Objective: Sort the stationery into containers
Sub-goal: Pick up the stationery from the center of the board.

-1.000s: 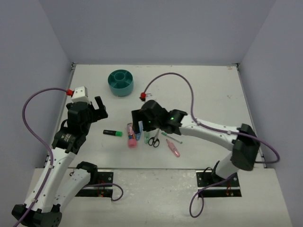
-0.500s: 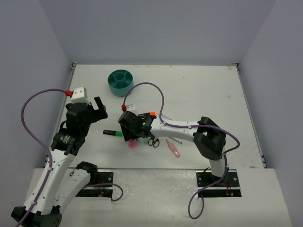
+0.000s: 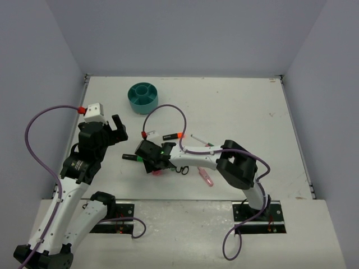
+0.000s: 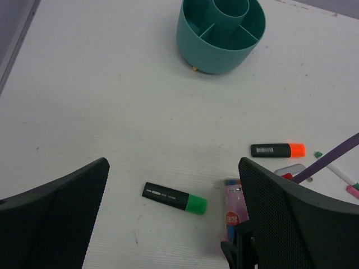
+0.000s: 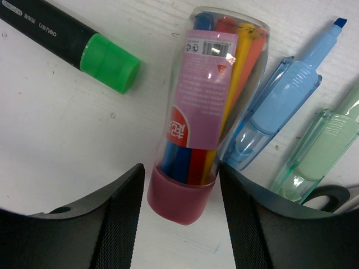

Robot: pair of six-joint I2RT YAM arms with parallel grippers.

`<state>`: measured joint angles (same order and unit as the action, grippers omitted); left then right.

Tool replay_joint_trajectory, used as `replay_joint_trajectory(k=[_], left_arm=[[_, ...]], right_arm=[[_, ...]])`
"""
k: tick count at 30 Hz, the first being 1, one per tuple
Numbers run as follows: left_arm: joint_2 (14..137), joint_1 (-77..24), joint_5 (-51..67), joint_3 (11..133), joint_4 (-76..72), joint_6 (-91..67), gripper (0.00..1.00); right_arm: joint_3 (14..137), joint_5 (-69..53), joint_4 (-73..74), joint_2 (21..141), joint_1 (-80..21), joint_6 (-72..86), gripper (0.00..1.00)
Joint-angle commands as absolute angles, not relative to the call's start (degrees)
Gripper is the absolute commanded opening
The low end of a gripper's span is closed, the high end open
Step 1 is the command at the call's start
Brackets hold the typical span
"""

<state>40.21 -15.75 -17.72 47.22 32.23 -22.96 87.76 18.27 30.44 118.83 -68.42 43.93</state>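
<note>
The right pincer (image 5: pixel 180 168) is part-way closed on the pink tube (image 5: pixel 199 95) – its two fingers are still closing on either side of the tube's pink cap end, while the tube lies flat on the counter (image 4: pixel 84 84). Just beside the tube on one side lies a blue marker (image 5: pixel 280 106), then a pale-green marker (image 5: pixel 322 151); on the other side, slightly apart, is a green-capped highlighter (image 5: pixel 84 47). The left pincer (image 3: pixel 119 128) hangs wide open above the counter – nothing in it. The teal organiser (image 4: pixel 219 50) stands upright toward the far side, well apart from the cluster, with an orange-capped highlighter (image 4: pixel 277 149) between them.
</note>
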Motion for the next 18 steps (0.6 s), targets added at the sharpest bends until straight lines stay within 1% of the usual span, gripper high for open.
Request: replay_joint_trajectory(k=[1,8,14,16,18], left_arm=[[39.81,-15.12,-17.0,47.46,30.64,-22.5,1.0],[39.64,-15.12,-16.96,47.37,30.59,-22.5,1.0],[39.64,-15.12,-16.88,47.46,30.59,-22.5,1.0],[39.55,-15.12,-16.87,47.37,30.59,-22.5,1.0],[39.51,-15.17,-16.91,47.37,30.59,-22.5,1.0]], right_arm=[[91.12,21.92,31.03,119.71,-69.57,45.98,0.57],[93.1,25.05,33.79,123.24,-69.61,47.63,0.53],[93.0,24.06,33.43,124.74,-69.53,48.14,0.53],[92.82,23.55,32.87,125.61,-69.61,48.25,0.51],[93.25,23.42,32.99,126.28,-69.61,48.51,0.46]])
